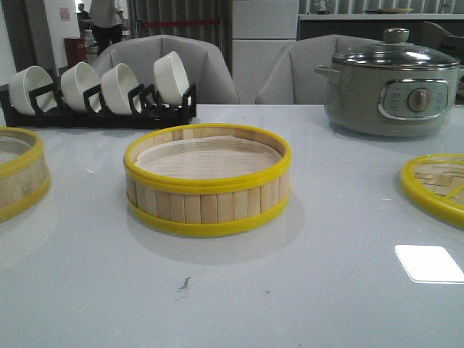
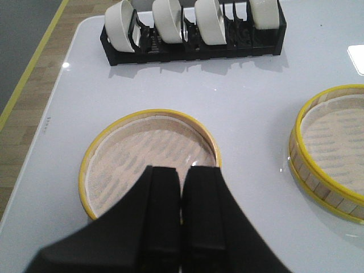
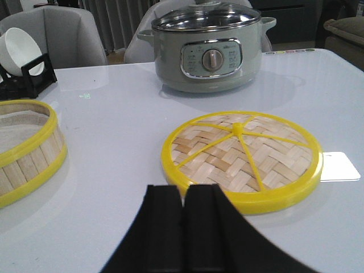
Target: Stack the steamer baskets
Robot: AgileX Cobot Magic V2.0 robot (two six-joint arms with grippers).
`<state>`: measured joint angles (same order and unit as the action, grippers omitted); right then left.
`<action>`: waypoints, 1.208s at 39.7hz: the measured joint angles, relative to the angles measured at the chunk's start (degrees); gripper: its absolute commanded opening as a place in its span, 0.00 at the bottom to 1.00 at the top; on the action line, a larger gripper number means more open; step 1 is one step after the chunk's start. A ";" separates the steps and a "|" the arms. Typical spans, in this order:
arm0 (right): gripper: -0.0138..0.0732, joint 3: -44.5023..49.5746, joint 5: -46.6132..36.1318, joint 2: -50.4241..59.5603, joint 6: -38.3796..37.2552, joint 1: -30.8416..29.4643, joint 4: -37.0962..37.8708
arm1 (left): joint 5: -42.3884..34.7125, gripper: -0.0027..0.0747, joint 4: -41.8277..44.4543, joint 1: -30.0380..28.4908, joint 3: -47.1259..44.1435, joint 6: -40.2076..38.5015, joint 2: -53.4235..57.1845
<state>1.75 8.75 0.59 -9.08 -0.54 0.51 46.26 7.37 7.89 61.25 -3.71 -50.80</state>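
one steamer basket (image 1: 16,174) sits at the table's (image 1: 304,290) left edge, another (image 1: 207,181) at centre, well apart; the woven lid (image 1: 437,185) lies right. both grippers, left (image 2: 182,187) and right (image 3: 183,199), appear closed, empty.

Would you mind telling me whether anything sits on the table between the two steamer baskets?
Nothing does. In the left wrist view, only bare white table separates the left basket from the centre basket; the front view shows the same gap.

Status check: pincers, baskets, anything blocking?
Left pincer shut, empty, above left basket. Right pincer shut, empty, near lid. Centre basket apart, unstacked. Nothing between baskets.
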 measured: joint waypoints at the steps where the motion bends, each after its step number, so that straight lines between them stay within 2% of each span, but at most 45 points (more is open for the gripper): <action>1: 0.22 0.00 0.00 0.00 0.00 0.00 0.00 | 0.00 0.15 -0.05 0.00 0.00 0.00 0.00; 20: 0.22 0.00 -0.41 0.00 0.00 0.00 1.34 | 0.00 0.15 -0.15 0.00 0.00 0.00 -0.10; 31: 0.22 -0.47 -9.70 0.00 -0.21 0.00 2.10 | 0.00 0.15 -0.04 0.00 0.00 0.00 -0.10; 34: 0.22 -3.30 -7.11 0.00 -0.78 0.00 2.10 | 0.00 0.15 0.18 0.00 0.00 0.00 -0.10; 39: 0.22 -12.88 3.55 -2.96 -1.14 0.00 3.80 | 0.00 0.15 0.47 0.00 0.00 0.00 -0.10; 43: 0.22 -20.28 10.77 -10.71 -1.22 0.00 8.44 | 0.00 0.15 0.47 0.00 0.00 0.00 -0.10; 48: 0.22 -27.90 14.83 -22.41 -1.36 0.12 12.35 | 0.00 0.15 0.26 0.00 0.00 0.00 -0.10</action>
<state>-26.16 23.58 -21.81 -10.44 -0.42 12.87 46.26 7.63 7.89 61.25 -3.71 -50.90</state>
